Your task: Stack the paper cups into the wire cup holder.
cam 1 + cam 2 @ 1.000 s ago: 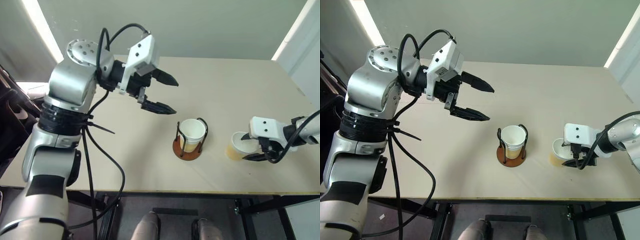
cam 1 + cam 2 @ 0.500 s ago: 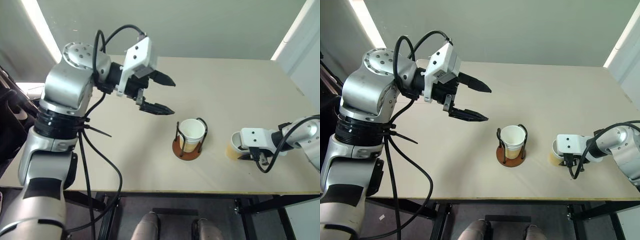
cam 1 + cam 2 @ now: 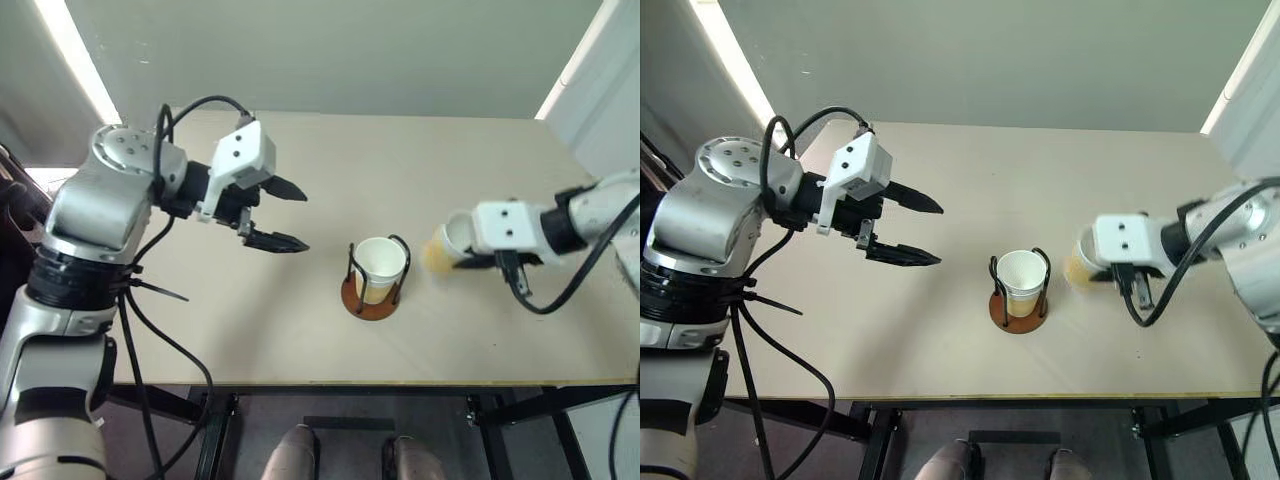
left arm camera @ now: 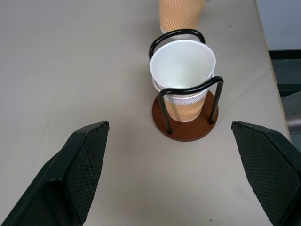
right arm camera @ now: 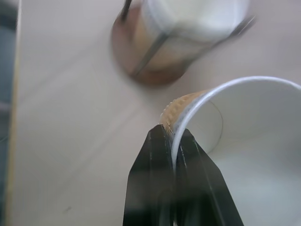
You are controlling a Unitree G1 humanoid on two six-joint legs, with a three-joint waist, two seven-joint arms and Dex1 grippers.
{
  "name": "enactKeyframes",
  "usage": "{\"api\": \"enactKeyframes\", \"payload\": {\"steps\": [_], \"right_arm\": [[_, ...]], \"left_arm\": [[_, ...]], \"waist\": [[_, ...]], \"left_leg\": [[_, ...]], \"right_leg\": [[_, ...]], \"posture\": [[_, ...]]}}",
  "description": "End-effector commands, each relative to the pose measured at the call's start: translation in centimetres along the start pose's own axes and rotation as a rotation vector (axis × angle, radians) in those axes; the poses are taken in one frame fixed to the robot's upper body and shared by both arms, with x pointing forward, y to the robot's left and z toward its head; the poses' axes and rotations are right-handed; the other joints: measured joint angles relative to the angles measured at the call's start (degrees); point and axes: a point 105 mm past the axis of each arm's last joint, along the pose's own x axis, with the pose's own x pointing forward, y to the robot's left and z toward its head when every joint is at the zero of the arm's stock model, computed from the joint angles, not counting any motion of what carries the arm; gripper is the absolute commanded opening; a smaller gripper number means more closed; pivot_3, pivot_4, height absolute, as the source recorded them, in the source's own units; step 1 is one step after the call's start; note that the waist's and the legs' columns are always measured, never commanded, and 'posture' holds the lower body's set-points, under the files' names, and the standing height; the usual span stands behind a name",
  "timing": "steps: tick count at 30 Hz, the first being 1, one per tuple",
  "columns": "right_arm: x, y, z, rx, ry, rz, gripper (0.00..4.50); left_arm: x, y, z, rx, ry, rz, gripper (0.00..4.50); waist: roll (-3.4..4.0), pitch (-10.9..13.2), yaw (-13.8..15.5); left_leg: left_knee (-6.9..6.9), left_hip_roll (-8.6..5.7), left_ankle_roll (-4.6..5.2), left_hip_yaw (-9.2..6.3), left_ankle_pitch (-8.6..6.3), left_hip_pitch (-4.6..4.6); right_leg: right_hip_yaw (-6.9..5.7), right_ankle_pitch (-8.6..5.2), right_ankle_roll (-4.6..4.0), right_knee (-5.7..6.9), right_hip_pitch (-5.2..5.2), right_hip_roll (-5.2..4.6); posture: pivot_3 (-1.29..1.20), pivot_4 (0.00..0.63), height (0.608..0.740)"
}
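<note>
Lifted off the table (image 3: pixel 480 160), your right gripper (image 5: pixel 171 141) pinches a paper cup (image 3: pixel 440 250) by its rim, seemingly airborne beside the wire cup holder (image 3: pixel 372 290); left gripper (image 3: pixel 285 215) gapes wide, empty

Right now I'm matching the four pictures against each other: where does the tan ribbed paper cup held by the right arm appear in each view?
Left eye view: tan ribbed paper cup, right of centre, lifted.
Right eye view: right of centre.
Left wrist view: top edge, beyond the holder.
Right wrist view: its wall pinched between the right gripper's fingers.
Shared landmark: the black wire cup holder on a reddish-brown disc.
</note>
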Motion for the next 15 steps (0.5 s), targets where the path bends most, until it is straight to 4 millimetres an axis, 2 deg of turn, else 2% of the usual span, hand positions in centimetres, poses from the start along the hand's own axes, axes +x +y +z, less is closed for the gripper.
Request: {"api": "enactKeyframes", "payload": {"steps": [1,8,15], "right_arm": [[-0.7,-1.0,2.6,-0.082,-0.043,-0.012,0.02],[-1.3,-3.8,6.3,-0.251,-0.084,-0.040,0.02],[-0.4,-3.4,7.5,-0.314,-0.114,0.019,0.02]], "left_arm": [[-1.0,0.3,0.4,0.031,-0.001,0.048,4.50],[-0.6,0.2,0.1,0.031,-0.001,0.058,4.50],[-0.4,0.3,0.1,0.030,-0.006,0.064,4.50]], "waist": [[0.00,0.0,0.0],[0.01,0.0,-0.3],[0.00,0.0,-0.2]], "left_leg": [[-0.01,0.00,0.00,-0.01,0.00,0.00],[-0.09,0.01,-0.06,-0.11,0.03,-0.04],[-0.12,0.02,-0.35,-0.16,0.15,-0.08]], "right_leg": [[0.00,-0.01,-0.02,0.02,0.00,0.00],[-0.07,-0.07,-0.15,0.05,-0.10,0.04],[-0.12,-0.17,-0.32,0.04,-0.11,0.04]], "posture": [[0.00,0.150,0.740],[0.00,0.150,0.740],[0.00,0.150,0.740]]}}
